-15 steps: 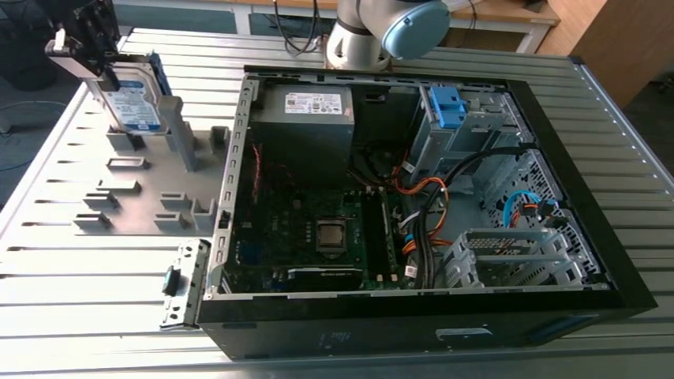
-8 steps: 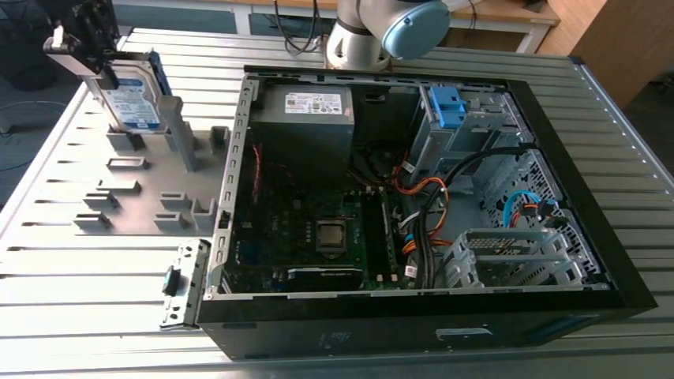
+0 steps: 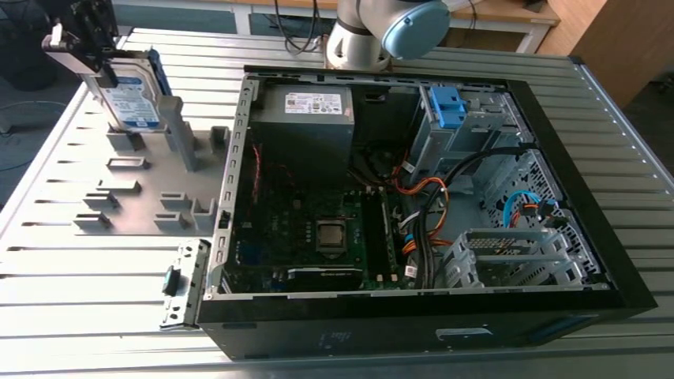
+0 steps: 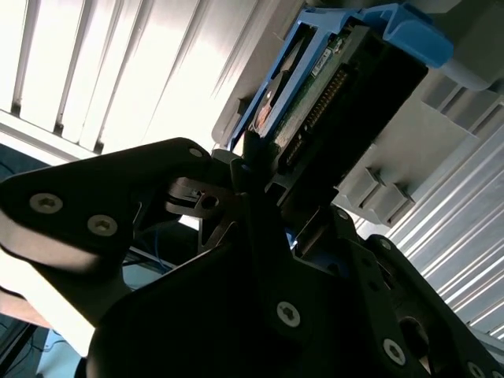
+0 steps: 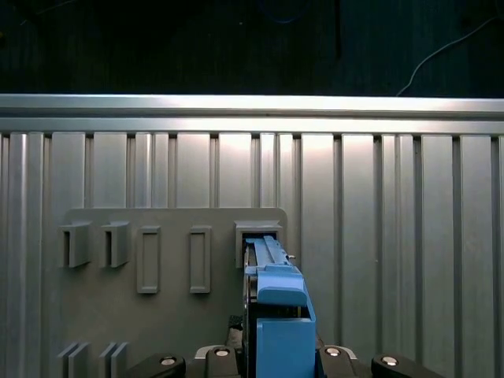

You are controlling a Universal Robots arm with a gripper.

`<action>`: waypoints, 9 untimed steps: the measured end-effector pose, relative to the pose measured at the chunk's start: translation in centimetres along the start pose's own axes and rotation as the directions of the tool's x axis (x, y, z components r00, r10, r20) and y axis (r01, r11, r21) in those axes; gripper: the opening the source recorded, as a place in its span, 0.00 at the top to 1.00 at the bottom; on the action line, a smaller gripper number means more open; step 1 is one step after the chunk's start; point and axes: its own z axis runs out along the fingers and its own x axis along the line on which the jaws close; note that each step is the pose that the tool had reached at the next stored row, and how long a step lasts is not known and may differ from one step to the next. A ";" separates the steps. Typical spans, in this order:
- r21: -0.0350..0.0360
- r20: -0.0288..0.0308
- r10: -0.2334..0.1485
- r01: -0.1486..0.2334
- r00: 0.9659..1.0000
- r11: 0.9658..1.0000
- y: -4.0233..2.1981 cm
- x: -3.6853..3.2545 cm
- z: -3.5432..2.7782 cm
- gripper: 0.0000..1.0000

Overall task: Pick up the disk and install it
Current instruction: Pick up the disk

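Note:
The disk (image 3: 131,93) stands upright on edge at the back of the exterior view's left, silver with a white-and-blue label and a blue bracket. Its lower end sits at a slot of the grey holder plate (image 3: 147,197). My dark gripper (image 3: 98,57) is over its top end, fingers pressed on both sides of it. In the second wrist view the fingers (image 4: 252,177) clamp the end of the disk (image 4: 346,75). The first wrist view looks along the blue bracket edge of the disk (image 5: 276,315) toward the holder plate (image 5: 165,315), with my gripper (image 5: 272,356) astride it.
An open black computer case (image 3: 421,335) lies to the exterior view's right of the holder, with a grey power supply box (image 3: 305,118), motherboard, cables and a drive cage carrying a light-blue clip (image 3: 447,106). The arm's base (image 3: 364,35) stands behind the case. Everything rests on a slatted metal table (image 3: 63,268).

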 end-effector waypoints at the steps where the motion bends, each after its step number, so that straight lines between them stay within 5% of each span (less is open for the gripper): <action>1: 0.000 0.000 0.000 0.000 1.000 1.000 0.00 0.00 -0.05 0.64; 9: 0.000 0.000 0.000 0.000 1.000 1.000 0.00 -0.01 -0.38 0.64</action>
